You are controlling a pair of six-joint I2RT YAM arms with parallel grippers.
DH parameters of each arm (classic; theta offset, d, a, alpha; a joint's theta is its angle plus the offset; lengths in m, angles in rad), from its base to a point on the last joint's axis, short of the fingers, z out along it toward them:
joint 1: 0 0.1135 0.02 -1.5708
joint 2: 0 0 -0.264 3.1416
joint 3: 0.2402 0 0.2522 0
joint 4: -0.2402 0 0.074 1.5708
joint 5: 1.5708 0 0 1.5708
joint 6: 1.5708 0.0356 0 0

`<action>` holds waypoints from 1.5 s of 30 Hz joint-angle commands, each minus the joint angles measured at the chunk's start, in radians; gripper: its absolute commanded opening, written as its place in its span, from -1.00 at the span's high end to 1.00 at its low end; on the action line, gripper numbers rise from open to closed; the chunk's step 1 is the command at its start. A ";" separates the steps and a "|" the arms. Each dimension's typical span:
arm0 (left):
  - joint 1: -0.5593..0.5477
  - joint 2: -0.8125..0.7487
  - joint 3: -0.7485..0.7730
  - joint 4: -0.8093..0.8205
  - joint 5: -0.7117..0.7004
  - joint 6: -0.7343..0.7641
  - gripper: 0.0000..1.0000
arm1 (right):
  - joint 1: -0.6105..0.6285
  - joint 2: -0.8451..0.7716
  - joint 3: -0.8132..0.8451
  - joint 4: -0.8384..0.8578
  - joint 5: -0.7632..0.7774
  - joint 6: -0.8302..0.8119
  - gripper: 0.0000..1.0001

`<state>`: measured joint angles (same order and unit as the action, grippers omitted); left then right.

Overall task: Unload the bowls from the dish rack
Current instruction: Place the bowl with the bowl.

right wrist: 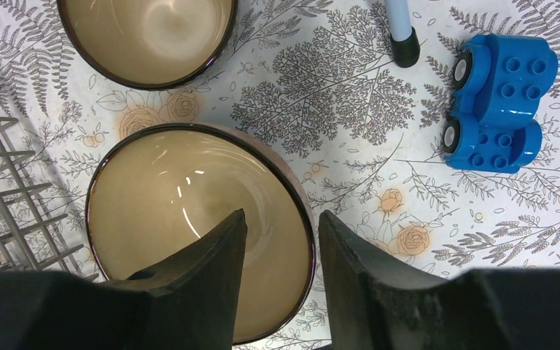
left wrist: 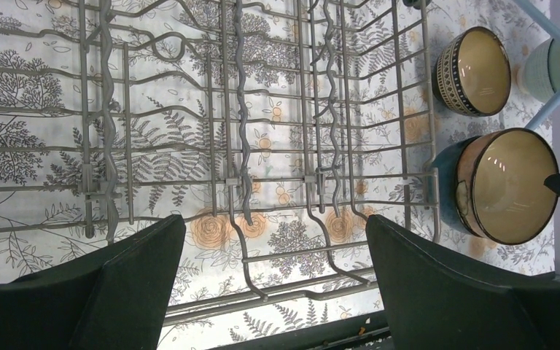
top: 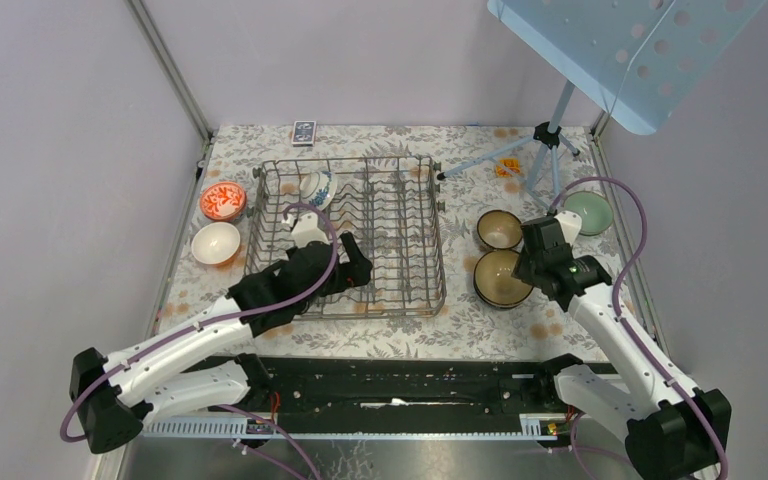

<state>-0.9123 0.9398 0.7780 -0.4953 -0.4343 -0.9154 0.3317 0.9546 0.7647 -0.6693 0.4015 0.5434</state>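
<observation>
Right end effector straddles the rim of the tan bowl near the desk's right edge, jaws seemingly slack, so lift straight up, clear of the neighbouring bowl and blue toy; left end effector, gaping and empty over the dish rack, must thread tines to its far-left patterned bowl.

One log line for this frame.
left gripper: open over dish rack | right gripper: closing, astride near tan bowl rim | blue-white bowl in rack
</observation>
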 commanded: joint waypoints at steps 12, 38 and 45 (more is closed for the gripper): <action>0.003 0.005 -0.021 0.055 0.020 -0.004 -0.97 | -0.087 0.009 -0.036 0.049 -0.113 -0.043 0.48; 0.003 -0.001 -0.034 0.063 0.032 -0.014 -0.97 | -0.096 -0.019 -0.038 0.016 -0.155 0.021 0.53; 0.003 -0.002 -0.035 0.063 0.034 -0.017 -0.97 | -0.095 -0.025 -0.036 0.011 -0.160 0.023 0.46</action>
<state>-0.9123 0.9466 0.7437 -0.4759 -0.4076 -0.9188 0.2394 0.9470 0.7238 -0.6678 0.2668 0.5472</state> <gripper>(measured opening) 0.987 0.270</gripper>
